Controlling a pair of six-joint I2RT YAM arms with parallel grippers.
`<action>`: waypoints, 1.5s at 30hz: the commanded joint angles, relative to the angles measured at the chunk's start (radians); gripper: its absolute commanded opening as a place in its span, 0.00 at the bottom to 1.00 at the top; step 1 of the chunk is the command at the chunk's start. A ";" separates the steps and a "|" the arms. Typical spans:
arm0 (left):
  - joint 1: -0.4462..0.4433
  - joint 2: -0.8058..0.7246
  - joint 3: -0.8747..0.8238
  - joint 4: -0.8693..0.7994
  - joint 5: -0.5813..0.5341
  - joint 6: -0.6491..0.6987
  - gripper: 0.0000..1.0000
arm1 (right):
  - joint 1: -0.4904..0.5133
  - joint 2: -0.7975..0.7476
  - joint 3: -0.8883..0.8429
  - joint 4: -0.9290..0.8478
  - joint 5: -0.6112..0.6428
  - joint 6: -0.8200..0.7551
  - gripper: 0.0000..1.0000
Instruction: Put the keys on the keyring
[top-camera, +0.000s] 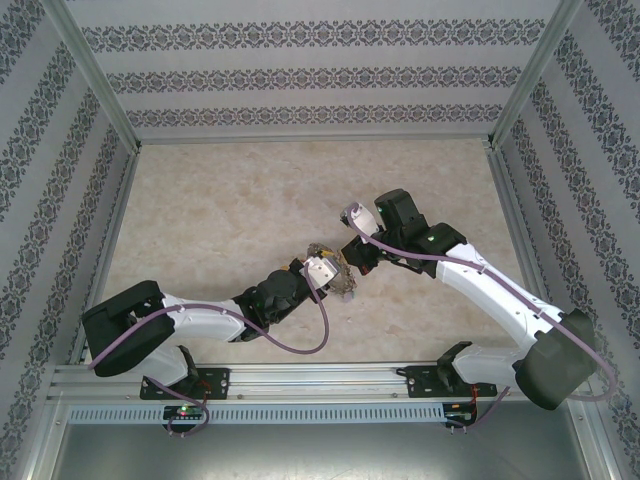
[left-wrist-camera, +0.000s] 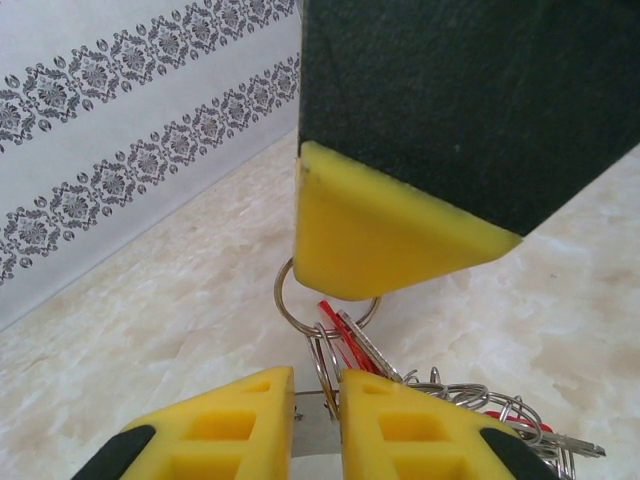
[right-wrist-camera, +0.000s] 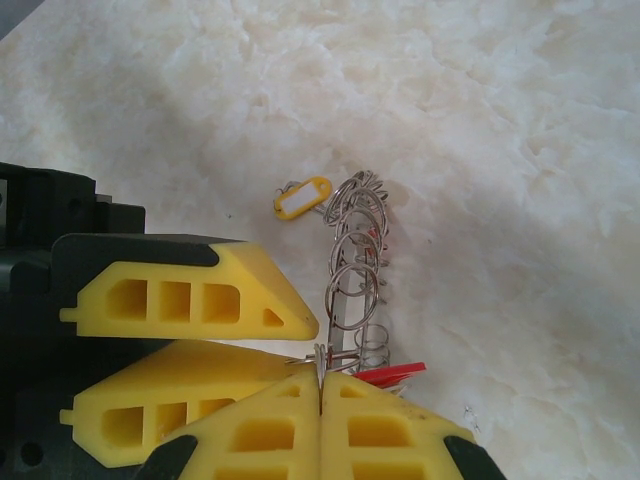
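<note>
Over the marble surface (top-camera: 220, 210), your right gripper (right-wrist-camera: 320, 380) is pressed together on the keyring (left-wrist-camera: 280, 298) wire. Your left gripper (left-wrist-camera: 318, 385), just beside it, is part open around the keys (right-wrist-camera: 352, 285). The bunch trails lengthwise away from both grippers, its yellow tag (right-wrist-camera: 302, 197) farthest out.

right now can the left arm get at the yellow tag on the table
Probably not yet: the left gripper is part open around the keyring. The yellow tag itself lies uncovered beside it.
</note>
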 joint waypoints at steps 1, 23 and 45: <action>0.003 -0.010 0.000 -0.018 -0.026 0.008 0.19 | 0.003 -0.031 0.008 0.011 -0.022 0.004 0.00; 0.005 -0.035 0.007 -0.067 -0.015 0.016 0.22 | 0.009 -0.027 0.013 0.015 -0.025 0.006 0.00; 0.008 0.022 0.037 0.050 -0.029 0.001 0.15 | 0.023 -0.047 -0.008 -0.021 -0.031 0.002 0.00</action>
